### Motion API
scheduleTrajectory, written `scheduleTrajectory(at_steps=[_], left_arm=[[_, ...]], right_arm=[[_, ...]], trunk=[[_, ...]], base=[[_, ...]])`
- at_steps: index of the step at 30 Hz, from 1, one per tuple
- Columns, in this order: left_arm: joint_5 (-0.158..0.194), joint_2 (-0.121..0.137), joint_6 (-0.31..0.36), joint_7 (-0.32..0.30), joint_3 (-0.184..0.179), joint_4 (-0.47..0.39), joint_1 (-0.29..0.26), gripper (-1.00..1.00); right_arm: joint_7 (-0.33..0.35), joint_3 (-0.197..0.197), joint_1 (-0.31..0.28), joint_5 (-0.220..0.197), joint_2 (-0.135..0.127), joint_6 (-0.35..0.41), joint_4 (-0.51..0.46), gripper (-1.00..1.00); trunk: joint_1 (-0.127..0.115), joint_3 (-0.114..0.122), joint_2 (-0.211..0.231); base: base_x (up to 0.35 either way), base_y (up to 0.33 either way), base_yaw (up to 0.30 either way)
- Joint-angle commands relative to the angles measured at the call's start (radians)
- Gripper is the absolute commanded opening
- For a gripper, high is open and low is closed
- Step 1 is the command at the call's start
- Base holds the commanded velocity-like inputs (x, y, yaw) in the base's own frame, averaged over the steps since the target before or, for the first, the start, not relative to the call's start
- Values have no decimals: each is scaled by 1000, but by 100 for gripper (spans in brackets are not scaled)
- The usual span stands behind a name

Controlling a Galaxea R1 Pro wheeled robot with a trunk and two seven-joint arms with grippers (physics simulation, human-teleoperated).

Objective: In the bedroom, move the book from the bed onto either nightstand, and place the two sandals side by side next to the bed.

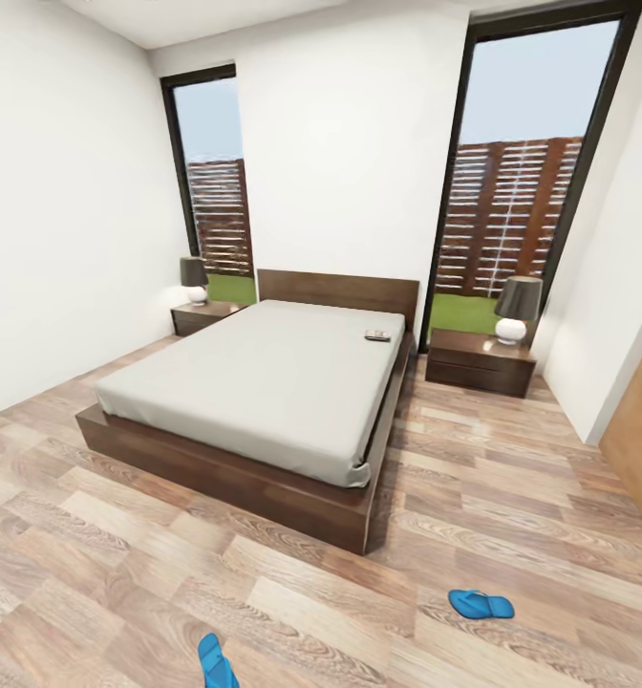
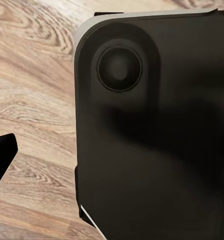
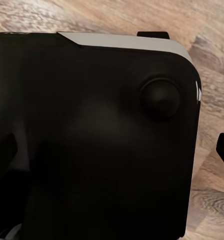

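- The book (image 1: 377, 335) lies near the bed's (image 1: 264, 382) headboard-side corner; thin, light, stiff — pinch its edge.
- Two sandals (image 1: 481, 604) (image 1: 216, 661) lie apart on floor (image 1: 512, 497); flat, light.
- Neither pincer's state can be told.

Head cam looks fwd and down from high across the wood-plank floor (image 1: 264, 592) at the dark-brown-framed grey-mattress bed (image 1: 264, 382); both wrist cams sit v. close on the robot's black rounded base (image 2: 157, 140), sharing that floor.
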Motion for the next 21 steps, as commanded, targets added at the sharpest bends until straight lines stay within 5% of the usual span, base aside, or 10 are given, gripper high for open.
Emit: scheduleTrajectory(at_steps=[1,21], left_arm=[[1,0,-2,1,0,-1,0,100],[1,-1,-2,2,0,-3,0,100]], right_arm=[[-1,1,0,1,0,0,0,100],[-1,0,0,5,-2,0,0,100]], trunk=[[0,-1,0],[0,-1,0]], base=[[0,-4,178],[20,-22,226]])
